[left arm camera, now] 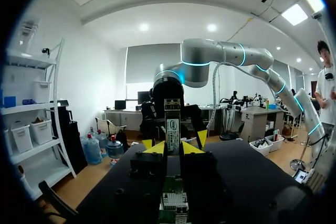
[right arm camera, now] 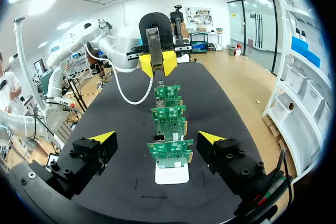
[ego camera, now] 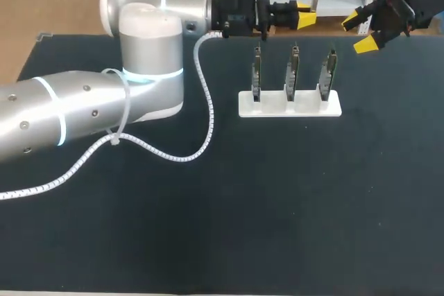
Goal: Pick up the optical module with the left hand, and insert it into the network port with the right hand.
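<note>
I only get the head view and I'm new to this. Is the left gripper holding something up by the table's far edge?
Observer: Yes. In the left wrist view the left gripper is shut on the module, both yellow tips touching it.
Operator: What are those three upright things?
Observer: Green boards, seen face-on in the right wrist view, one behind another in a white holder.
Operator: And the right gripper?
Observer: The right gripper is open and empty, looking along the row of boards.

Head camera high behind, looking down on table (ego camera: 277,206), wrist cameras low, facing each other, circuit boards (right arm camera: 169,121) between.
</note>
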Controlling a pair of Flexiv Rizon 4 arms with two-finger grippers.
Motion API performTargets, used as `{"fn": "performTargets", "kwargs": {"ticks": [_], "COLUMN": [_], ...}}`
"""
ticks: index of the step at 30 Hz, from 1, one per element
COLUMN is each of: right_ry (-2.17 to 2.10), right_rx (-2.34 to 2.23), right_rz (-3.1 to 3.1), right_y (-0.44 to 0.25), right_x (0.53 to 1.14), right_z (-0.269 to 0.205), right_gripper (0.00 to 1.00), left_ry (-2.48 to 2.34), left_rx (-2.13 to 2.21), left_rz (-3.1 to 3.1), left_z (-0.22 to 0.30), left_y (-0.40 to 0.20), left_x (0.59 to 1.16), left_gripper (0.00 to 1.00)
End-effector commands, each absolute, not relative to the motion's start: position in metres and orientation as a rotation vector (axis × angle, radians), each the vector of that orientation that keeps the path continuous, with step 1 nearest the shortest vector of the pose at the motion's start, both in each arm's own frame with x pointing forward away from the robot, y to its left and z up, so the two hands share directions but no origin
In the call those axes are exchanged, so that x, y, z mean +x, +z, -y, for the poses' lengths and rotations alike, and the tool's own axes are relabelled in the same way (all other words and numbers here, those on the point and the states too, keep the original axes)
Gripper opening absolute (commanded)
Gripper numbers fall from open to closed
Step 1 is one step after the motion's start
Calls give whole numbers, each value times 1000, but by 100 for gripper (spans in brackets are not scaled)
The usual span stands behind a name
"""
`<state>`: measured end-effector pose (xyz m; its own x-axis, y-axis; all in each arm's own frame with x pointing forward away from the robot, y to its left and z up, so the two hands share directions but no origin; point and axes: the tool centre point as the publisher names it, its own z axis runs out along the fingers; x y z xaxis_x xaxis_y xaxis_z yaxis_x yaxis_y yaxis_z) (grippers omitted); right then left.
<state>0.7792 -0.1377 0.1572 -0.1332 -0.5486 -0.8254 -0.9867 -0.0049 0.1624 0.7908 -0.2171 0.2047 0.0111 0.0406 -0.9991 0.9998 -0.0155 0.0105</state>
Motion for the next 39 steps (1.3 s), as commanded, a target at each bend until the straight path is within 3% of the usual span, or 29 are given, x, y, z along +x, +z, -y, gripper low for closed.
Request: {"fn": "performTargets", "kwargs": {"ticks": [1, 39], "right_ry": [1033, 1033], "right_rx": [-1591, -1591], "right_rz": [-1729, -1729], "right_y": [157, 157], "right_x": [779, 779], "right_z": [137, 137], "right_gripper": [100, 100], "left_ry": [-1198, -1260], "left_rx": [1254, 1247], "left_rz": [-1220, -1225], "left_z": [226, 259], "left_y": [203, 188], "left_x": [794, 779], "left_gripper": [0, 0]}}
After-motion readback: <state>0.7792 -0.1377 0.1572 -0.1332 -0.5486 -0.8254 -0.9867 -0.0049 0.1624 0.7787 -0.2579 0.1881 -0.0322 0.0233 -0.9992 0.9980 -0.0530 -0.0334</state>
